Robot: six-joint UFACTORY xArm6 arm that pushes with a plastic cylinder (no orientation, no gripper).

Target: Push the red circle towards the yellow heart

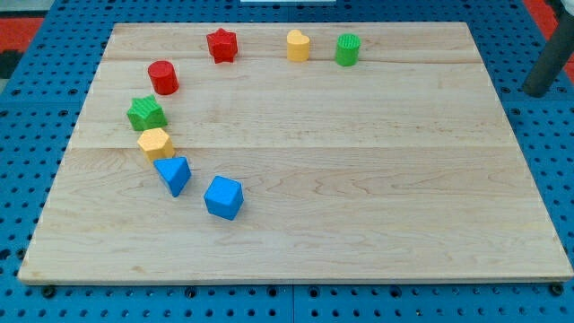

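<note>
On the wooden board (359, 179), toward the view's left, the green star (146, 114) sits with the yellow hexagon (154, 143) just below it, the two nearly touching. Above them lies the red circle (163, 77), close to the green star's upper right. Below the yellow hexagon comes the blue triangle (173, 173), and a little further right and lower stands the blue cube (223, 197). These five blocks curve down the board's left part. Up near the view's top edge, the red star (221, 45) sits right of the red circle and slightly higher. Further right along that top row is the yellow heart (298, 45), well apart from the red circle with the red star between them, and the green cylinder (347, 49) stands just beside the heart. At the view's far right edge, off the board, my dark rod (549, 67) slants over the blue pegboard surface (538, 126); my tip (535, 92) is well away from every block, touching none of them.
</note>
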